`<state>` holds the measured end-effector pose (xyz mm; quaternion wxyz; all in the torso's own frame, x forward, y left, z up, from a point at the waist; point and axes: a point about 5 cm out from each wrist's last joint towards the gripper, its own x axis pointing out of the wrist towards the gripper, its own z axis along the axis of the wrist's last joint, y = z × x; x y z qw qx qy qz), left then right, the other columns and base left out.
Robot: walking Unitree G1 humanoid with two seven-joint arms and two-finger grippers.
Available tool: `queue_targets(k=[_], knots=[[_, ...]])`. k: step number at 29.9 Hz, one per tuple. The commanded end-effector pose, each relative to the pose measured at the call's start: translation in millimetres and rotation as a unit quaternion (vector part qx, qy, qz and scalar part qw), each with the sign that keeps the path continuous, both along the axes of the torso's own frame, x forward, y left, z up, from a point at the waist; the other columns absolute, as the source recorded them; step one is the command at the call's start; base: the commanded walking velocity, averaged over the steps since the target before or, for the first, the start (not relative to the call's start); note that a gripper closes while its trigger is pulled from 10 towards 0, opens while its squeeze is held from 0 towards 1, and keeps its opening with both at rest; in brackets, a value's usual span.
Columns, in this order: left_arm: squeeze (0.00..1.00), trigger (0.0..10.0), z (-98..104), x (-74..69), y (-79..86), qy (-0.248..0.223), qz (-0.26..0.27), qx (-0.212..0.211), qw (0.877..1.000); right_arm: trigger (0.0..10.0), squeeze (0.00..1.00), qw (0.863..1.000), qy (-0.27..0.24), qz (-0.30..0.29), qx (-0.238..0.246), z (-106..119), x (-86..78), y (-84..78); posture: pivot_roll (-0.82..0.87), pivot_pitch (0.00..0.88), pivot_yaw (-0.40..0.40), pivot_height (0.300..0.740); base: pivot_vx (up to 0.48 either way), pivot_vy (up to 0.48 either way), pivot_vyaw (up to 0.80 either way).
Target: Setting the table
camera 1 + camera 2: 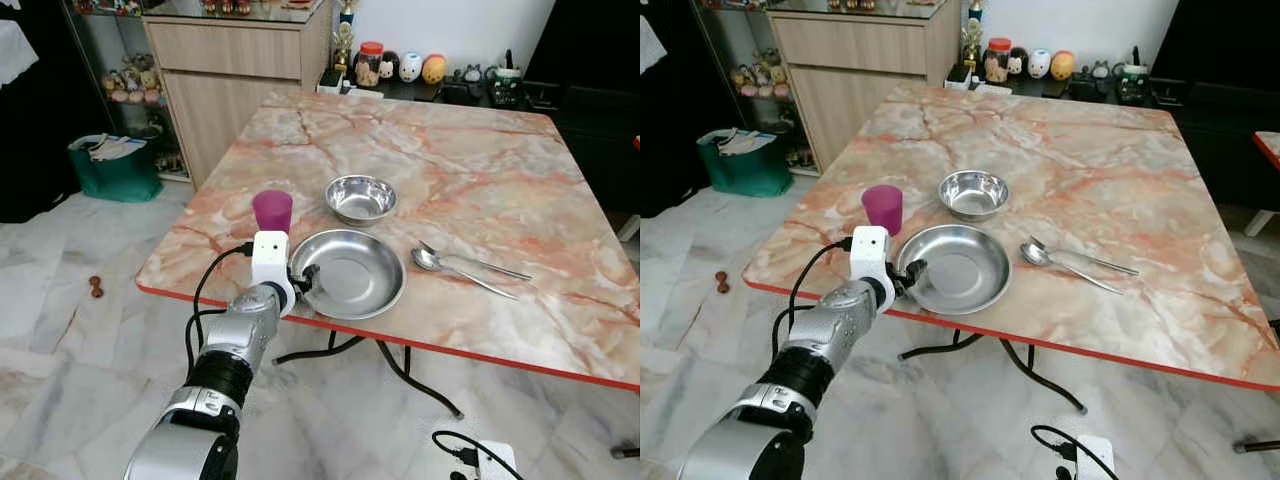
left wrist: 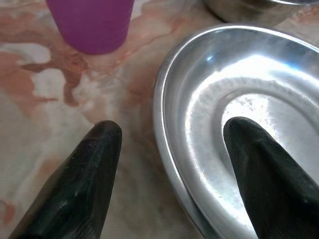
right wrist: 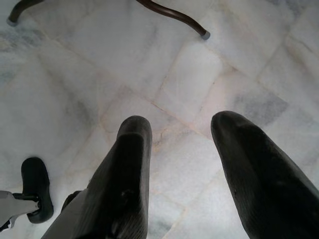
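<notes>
The left gripper is spread wide astride the near-left rim of the shallow round steel plate, which sits at the marble table's front edge, grasping nothing. The right gripper hangs released over the floor.

A purple plastic cup stands just beside the plate.

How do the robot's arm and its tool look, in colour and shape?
The left arm is silver metal with black ring joints. A white box sits at its wrist, and a black cable loops from it. The left tool and the right tool each have two long, black, rounded fingers.
</notes>
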<state>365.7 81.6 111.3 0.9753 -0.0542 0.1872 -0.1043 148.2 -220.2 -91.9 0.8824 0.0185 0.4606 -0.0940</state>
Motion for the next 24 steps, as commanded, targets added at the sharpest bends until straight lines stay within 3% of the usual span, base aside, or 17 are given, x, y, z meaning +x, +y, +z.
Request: queue_targets(k=[1,14,15,16,17,18,19,20,21,23,24], knots=[[0.0,10.0,3.1,3.8,-0.9,-0.005,0.005,0.021,1.0,10.0,0.0,1.0,0.001,0.0,0.0,0.1,0.8,0.3,0.11,0.0,-0.022,0.74,0.0,0.0,0.0],[0.0,10.0,-5.3,4.4,-1.0,0.013,0.015,0.036,0.999,10.0,0.0,1.0,0.001,0.002,0.0,0.4,1.4,0.1,0.11,0.0,-0.016,0.74,0.0,0.0,0.0],[0.0,6.7,-6.8,3.6,-1.7,0.017,0.012,0.037,0.999,10.0,0.0,1.0,0.001,0.002,0.0,0.4,1.4,0.1,0.11,0.0,-0.016,0.74,0.0,0.0,0.0],[0.0,6.7,-7.6,3.3,-2.1,0.018,0.01,0.038,0.999,10.0,0.0,1.0,0.002,0.002,0.0,0.4,1.4,0.1,0.11,0.0,-0.016,0.74,0.0,0.0,0.0],[0.0,3.5,-8.4,3.0,-2.9,0.019,0.006,0.04,0.999,10.0,0.0,1.0,0.002,0.003,0.0,0.4,1.6,0.0,0.11,0.0,-0.015,0.74,0.0,0.0,0.0],[0.0,2.7,-8.9,2.9,-3.1,0.02,0.005,0.04,0.999,10.0,0.0,1.0,0.002,0.003,0.0,0.4,1.7,0.2,0.11,0.0,-0.015,0.74,0.0,0.0,0.0],[0.0,2.7,-9.1,2.8,-3.2,0.021,0.005,0.039,0.999,10.0,0.0,1.0,0.002,0.003,0.0,0.4,1.7,0.2,0.11,0.0,-0.015,0.74,0.0,0.0,0.0],[0.0,1.3,-9.3,2.6,-3.2,0.021,0.004,0.04,0.999,10.0,0.0,1.0,0.002,0.003,0.0,0.4,1.7,0.2,0.11,0.0,-0.015,0.74,0.0,0.0,0.0],[0.0,1.3,-9.3,2.6,-3.2,0.021,0.004,0.04,0.999,10.0,0.0,1.0,0.002,0.003,0.0,0.4,1.7,0.2,0.11,0.0,-0.015,0.74,0.0,0.0,0.0],[0.0,0.0,-9.6,2.4,-3.2,0.023,0.004,0.041,0.999,10.0,0.0,1.0,0.002,0.004,0.0,0.4,1.7,0.2,0.11,0.0,-0.015,0.74,0.0,0.0,0.0],[0.0,0.0,-9.8,2.4,-3.3,0.024,0.003,0.041,0.999,10.0,0.0,1.0,0.002,0.005,0.0,0.5,1.9,0.3,0.11,0.0,-0.016,0.74,0.0,0.0,0.0]])
